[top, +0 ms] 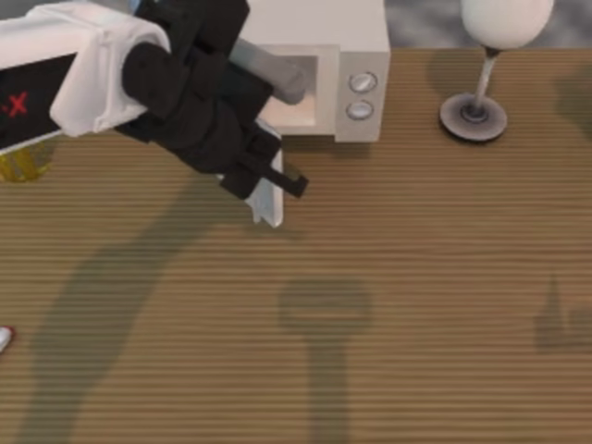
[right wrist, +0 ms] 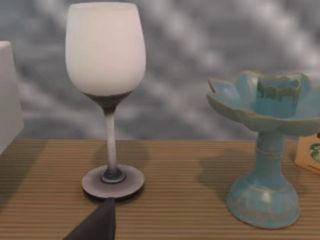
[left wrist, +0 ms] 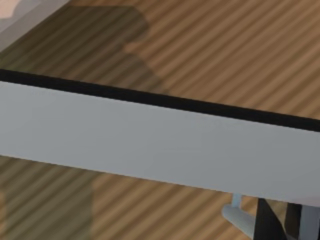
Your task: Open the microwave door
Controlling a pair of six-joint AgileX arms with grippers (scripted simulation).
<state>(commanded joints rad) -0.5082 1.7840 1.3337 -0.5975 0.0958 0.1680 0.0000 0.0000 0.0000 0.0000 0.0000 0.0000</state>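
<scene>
The off-white microwave [top: 324, 28] stands at the table's back middle, with two grey knobs [top: 363, 82] on its right-hand panel. The microwave door [top: 270, 199] is swung out toward the table's front, and the cavity [top: 296, 106] shows behind it. My left gripper [top: 277, 180] sits at the door's free edge, its dark fingers around the handle strip. In the left wrist view the door [left wrist: 150, 140] crosses as a pale band, and the grey handle [left wrist: 240, 217] runs into my dark fingers [left wrist: 270, 225]. My right gripper shows only one dark fingertip [right wrist: 100, 220], parked before the glass.
A wine glass [top: 481, 55] stands right of the microwave, also in the right wrist view [right wrist: 107, 100]. A blue lotus-shaped stand [right wrist: 265, 150] and a small box [right wrist: 310, 155] are beyond it. A yellow object [top: 23, 165] lies at the table's left under my left arm.
</scene>
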